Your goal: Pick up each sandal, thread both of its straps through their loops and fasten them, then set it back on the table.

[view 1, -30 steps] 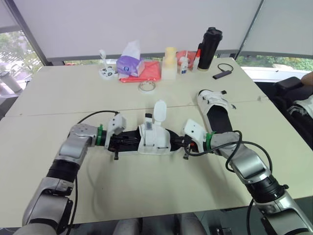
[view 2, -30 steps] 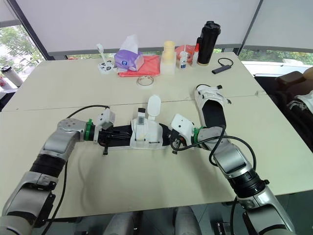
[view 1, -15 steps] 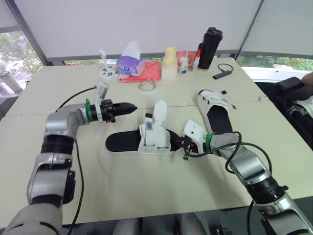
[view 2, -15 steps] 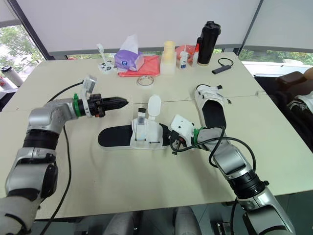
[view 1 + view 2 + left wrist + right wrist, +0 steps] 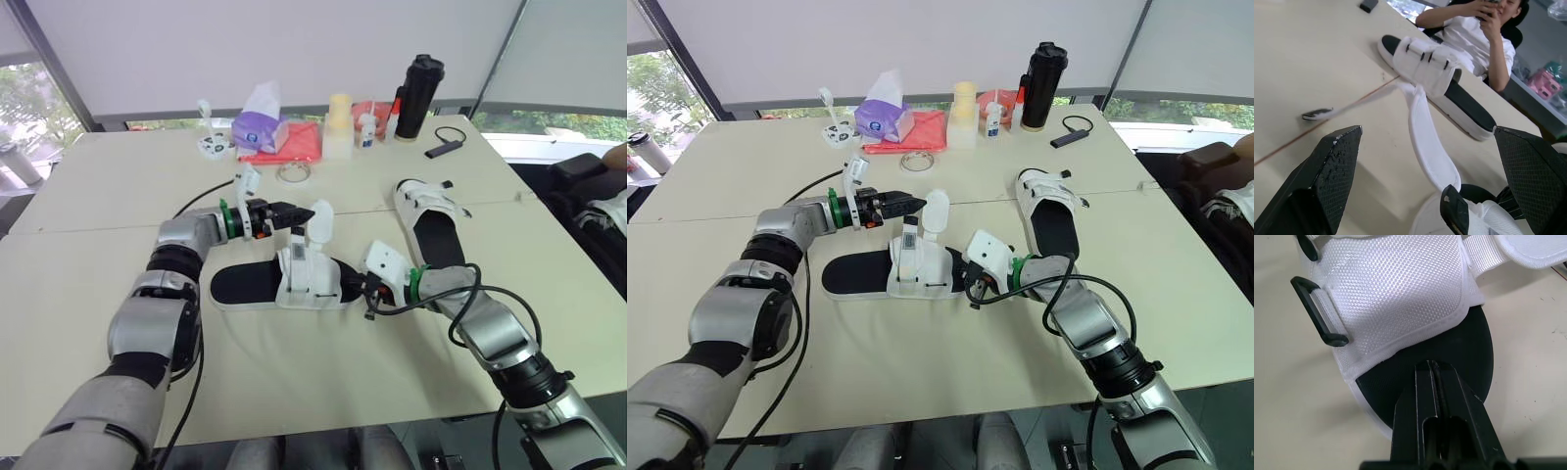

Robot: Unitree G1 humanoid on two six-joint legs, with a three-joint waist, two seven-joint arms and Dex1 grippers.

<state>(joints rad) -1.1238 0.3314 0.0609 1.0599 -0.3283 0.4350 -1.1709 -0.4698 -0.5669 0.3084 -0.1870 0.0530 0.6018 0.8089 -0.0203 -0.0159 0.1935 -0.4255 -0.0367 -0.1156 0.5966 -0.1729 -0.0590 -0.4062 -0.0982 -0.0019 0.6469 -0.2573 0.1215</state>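
Left gripper (image 5: 302,211), fingers wide, faces upright strap (image 5: 319,221) of white-strapped black sandal (image 5: 250,284). Right gripper (image 5: 1432,363), fingers together, covers its toe. Beige table (image 5: 294,372) bare nearside.

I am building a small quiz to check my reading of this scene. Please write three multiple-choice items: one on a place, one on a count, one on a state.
1. Where does the black bottle stand?
A. at the table's far edge
B. at the table's near edge
C. on the floor

2. How many sandals lie on the table?
A. one
B. two
C. three

3. How is the left gripper?
A. shut on a strap
B. shut on the bottle
C. open

Key:
1 A, it stands among the things along the far edge.
2 B, the near sandal and the second sandal to its right.
3 C, the left wrist view shows its fingers wide apart.
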